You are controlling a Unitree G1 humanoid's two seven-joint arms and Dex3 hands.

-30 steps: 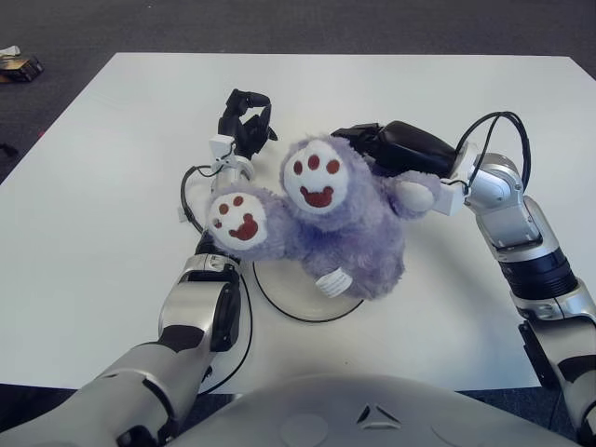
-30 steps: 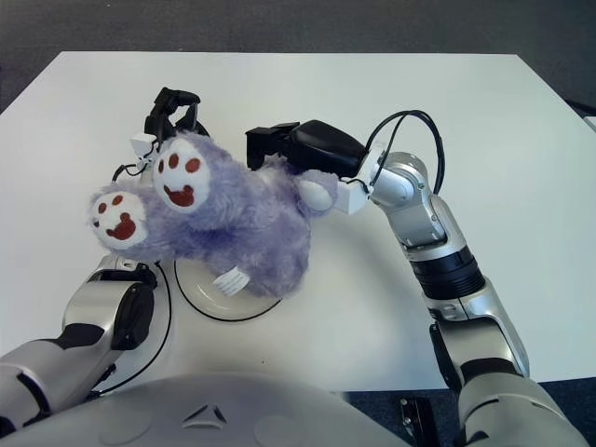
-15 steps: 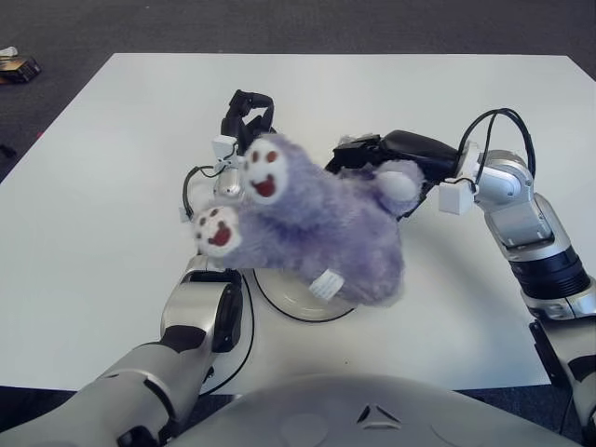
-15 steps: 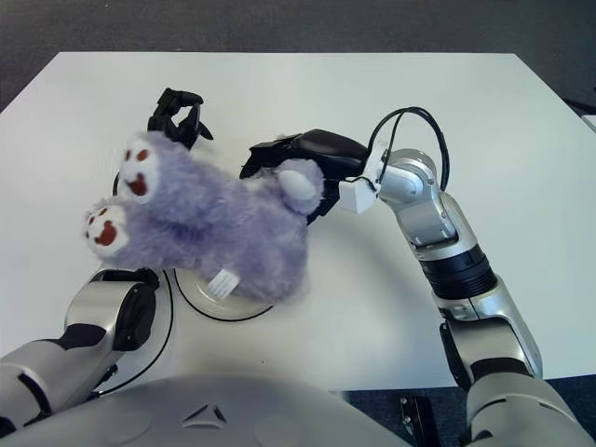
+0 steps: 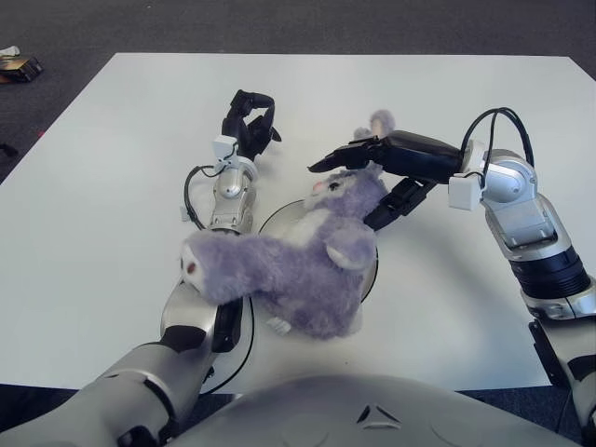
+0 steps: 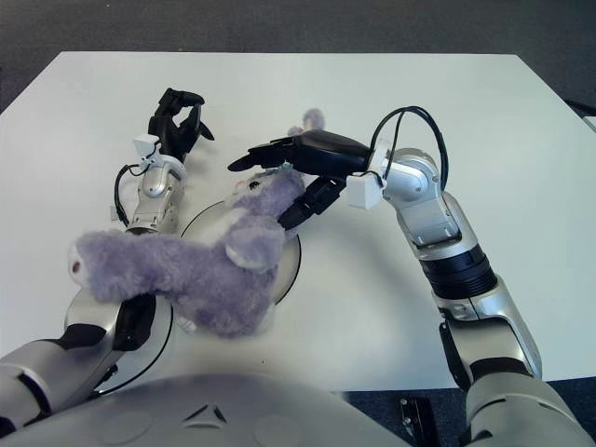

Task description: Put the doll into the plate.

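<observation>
Fluffy purple plush doll (image 5: 298,265) lying across round white plate (image 5: 369,277), one leg overhanging plate's left edge. Right hand (image 5: 377,168) hovering at doll's head, fingers spread, gripping nothing. Left hand (image 5: 250,119) beyond plate, fingers loosely curled, empty.

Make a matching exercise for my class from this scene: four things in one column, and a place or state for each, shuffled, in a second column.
Things:
1. doll
2. plate
3. left hand
4. right hand

Places or states:
a. white, mostly covered
b. fingers spread over the purple head
c. beyond the plate, holding nothing
d. lying across the plate, one leg stretching over the robot's left forearm

Pairs: 1-d, 2-a, 3-c, 4-b
</observation>
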